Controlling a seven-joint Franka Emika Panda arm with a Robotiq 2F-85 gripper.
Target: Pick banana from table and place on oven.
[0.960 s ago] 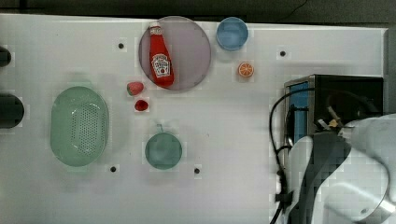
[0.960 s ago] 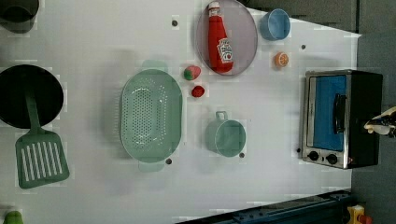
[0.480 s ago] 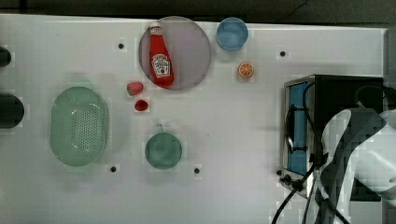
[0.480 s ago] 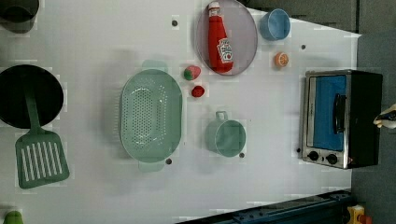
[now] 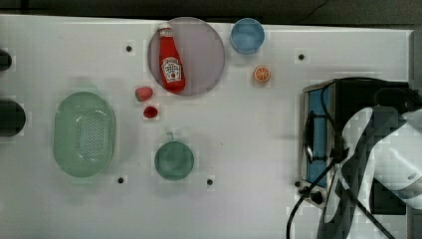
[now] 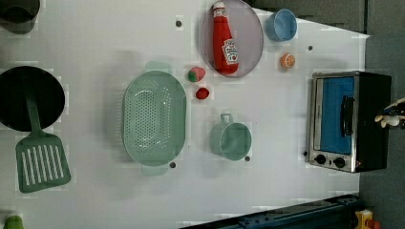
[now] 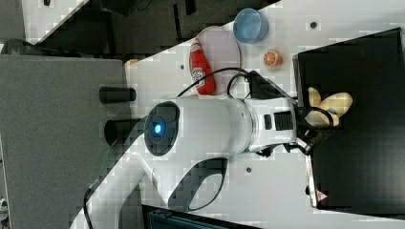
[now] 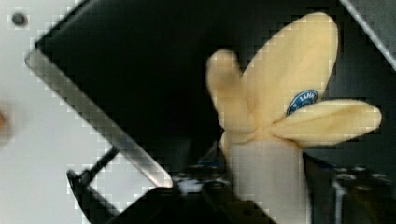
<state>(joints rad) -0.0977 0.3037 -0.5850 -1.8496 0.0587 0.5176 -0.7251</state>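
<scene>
Top view: the arm [image 5: 383,149] had swung further over the oven [image 5: 358,92] at the top view's right end of the counter [image 5: 249,149], now covering much of its black top where a moment earlier it covered the lower half. No banana lay on the white surface among the other things.

Left view: a pale banana [image 6: 392,119] peeked in at the left view's right edge, just past the oven's top, about where it had been before.

Right view: the gripper [image 7: 319,120] reached onto the oven's black top, and the banana lay there right at its tip, peel flaps spread.

Wrist view: the banana stood close before the camera against the black top. Whether the grip on it had been let go we could not tell. We judged the placing nearly done: what remained was a clean release and a withdrawal without dragging the banana off.
</scene>
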